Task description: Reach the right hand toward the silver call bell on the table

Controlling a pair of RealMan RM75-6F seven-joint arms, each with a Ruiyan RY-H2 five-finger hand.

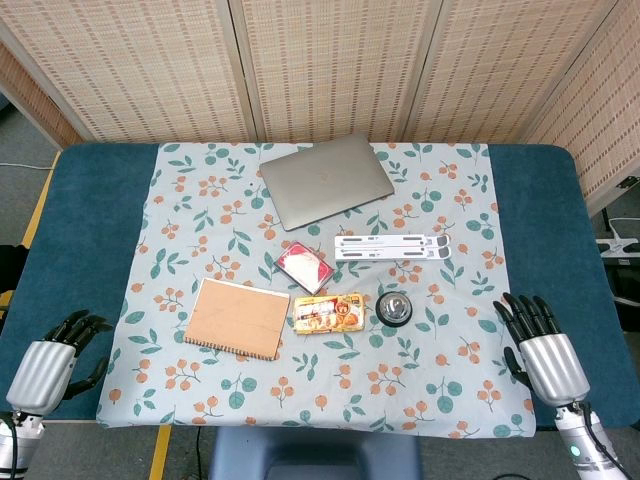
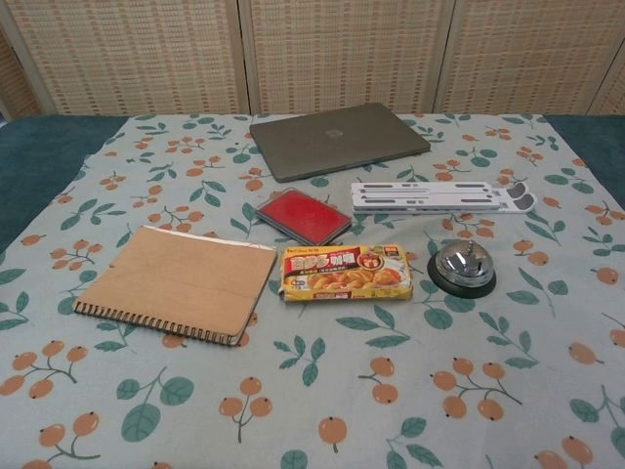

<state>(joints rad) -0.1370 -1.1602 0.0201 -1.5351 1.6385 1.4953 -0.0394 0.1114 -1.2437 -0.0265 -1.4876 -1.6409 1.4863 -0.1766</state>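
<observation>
The silver call bell [image 1: 395, 308] on its black base sits on the floral cloth right of centre; the chest view shows it [image 2: 463, 266] just right of a yellow food box. My right hand [image 1: 535, 343] hovers over the table's right front edge, well to the right of the bell and a little nearer me, fingers apart and holding nothing. At the left front corner my left hand [image 1: 58, 357] is likewise empty with fingers spread. Neither hand appears in the chest view.
A yellow food box [image 1: 328, 312] lies left of the bell. A brown spiral notebook [image 1: 237, 317], a red case [image 1: 304, 266], a white folding stand [image 1: 392, 247] and a closed grey laptop [image 1: 326, 180] lie on the cloth [image 1: 180, 200].
</observation>
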